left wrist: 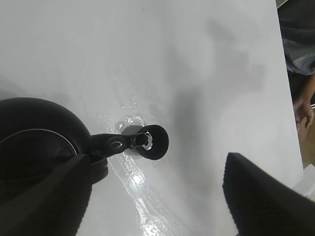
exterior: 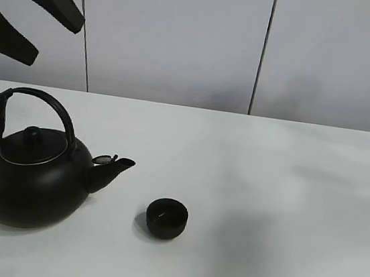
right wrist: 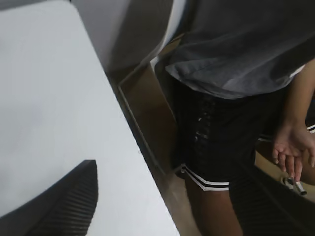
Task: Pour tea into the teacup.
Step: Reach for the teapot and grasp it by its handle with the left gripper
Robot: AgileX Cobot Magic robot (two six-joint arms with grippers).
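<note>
Black kettle (exterior: pixel 31 180) sat lower left, spout toward the matte teacup (exterior: pixel 166 217) at lower centre, just apart. Left gripper (exterior: pixel 57 44) hung upper left, fingers spread and empty; it needed to descend squarely over the arched handle (exterior: pixel 41 97). Right gripper (right wrist: pixel 69 201) showed both fingers, spread and empty

This looks like a robotics lab bench. A plain white table (exterior: pixel 286 191) runs up against white wall panels (exterior: pixel 177 36) split by dark vertical seams (exterior: pixel 263 53). The black fingers of the left gripper (exterior: pixel 58 43) hang in the air above the table's left side. Set out on the tabletop are a black kettle (exterior: pixel 31 180) and a small black teacup (exterior: pixel 167 217). Right beside the table's edge stands a person (right wrist: pixel 231 73) in a grey T-shirt and black shorts.
</note>
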